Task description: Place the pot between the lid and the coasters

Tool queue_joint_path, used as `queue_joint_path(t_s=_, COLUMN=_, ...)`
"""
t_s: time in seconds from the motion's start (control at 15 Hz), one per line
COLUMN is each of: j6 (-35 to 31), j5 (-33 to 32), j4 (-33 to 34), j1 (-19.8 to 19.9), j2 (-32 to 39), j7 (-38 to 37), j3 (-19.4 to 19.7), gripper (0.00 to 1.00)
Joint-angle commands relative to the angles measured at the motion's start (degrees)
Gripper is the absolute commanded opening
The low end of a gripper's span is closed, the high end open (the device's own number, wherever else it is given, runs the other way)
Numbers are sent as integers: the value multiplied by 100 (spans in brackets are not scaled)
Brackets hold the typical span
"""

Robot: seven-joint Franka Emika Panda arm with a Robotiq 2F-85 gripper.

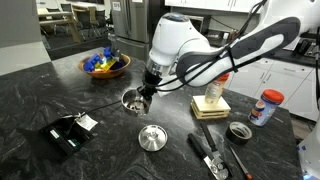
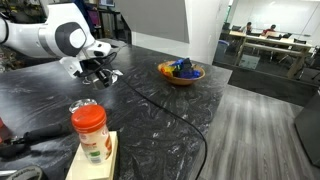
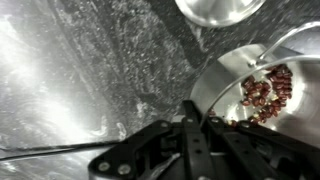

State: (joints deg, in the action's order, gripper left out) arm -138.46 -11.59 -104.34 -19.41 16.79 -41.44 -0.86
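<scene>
Currently pot (image 1: 129,99) held in the air, clear of tabletop (image 1: 40,92), at 11 o'clock from lid (image 1: 152,137): upright, mouth up, axis vertical, round, no long side. Its 3 o'clock rim looks pinched by end effector (image 1: 147,93). Lid's 2 o'clock: coasters (image 1: 210,107). Placement not yet done; target gap lies toward pot's 4 o'clock

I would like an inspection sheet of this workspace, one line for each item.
Surface: dark marbled counter.
Job's things: pot holds reddish bits; lid lies flat beside it; coasters carry a jar.
Clutter: wooden bowl, tape roll, hand tools, second jar.
Grippers: gripper at the pot's rim; jaws near together, pot gripped.
Cables: black cable across the counter.
Surroundings: white cabinets; office desks.
</scene>
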Motion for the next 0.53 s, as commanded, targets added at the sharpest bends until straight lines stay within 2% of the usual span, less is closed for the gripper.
queue_joint_path(t_s=0.0, j6=-125, j5=-582, j4=-308, j1=36, j2=-255, j7=-1228, j3=287, gripper=1)
queue_joint_path(t_s=0.27, j6=185, j5=-1616, j4=-804, j1=20, j2=-625, j7=-3015, j3=522, gripper=1)
queue_joint_path(t_s=0.47, j6=701, j5=-2242, j4=-1193, j1=135, j2=-905, j7=-4331, j3=397, gripper=1)
